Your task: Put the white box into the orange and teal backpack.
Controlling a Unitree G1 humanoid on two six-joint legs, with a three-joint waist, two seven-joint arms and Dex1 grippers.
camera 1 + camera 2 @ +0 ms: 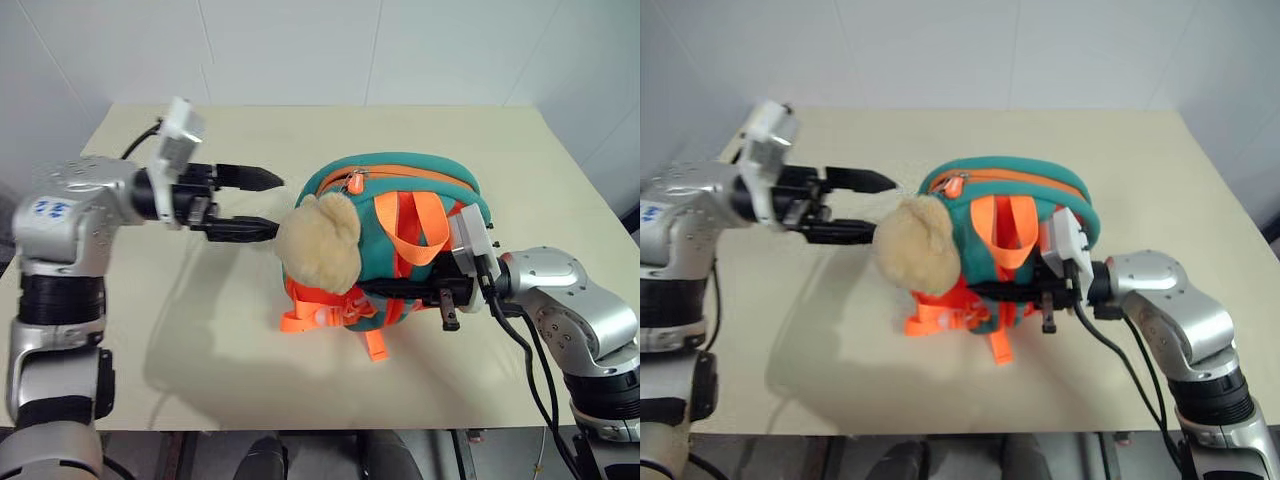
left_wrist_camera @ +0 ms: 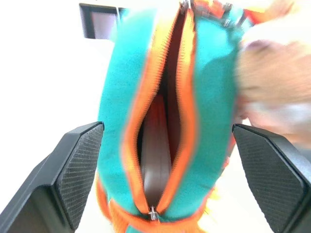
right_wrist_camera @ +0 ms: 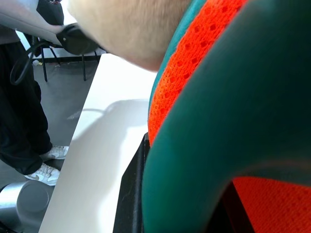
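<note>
Beige table (image 1: 520,160), centre frame: right gripper (image 1: 400,290) clamps the orange and teal backpack (image 1: 420,200); left gripper (image 1: 262,205), jaws wide, holds nothing. Box seemingly inside; zipping likely follows.

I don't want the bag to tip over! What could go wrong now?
1. The small orange and teal fabric backpack stands upright with the right gripper shut on its side; if that lets go, it may flop over.
2. Its orange zipper opening is still unzipped, and a flat thing sits just inside, so a tilt might let it slide out.
3. The left gripper, jaws open, hangs right beside the tan plush toy and could bump it.
</note>
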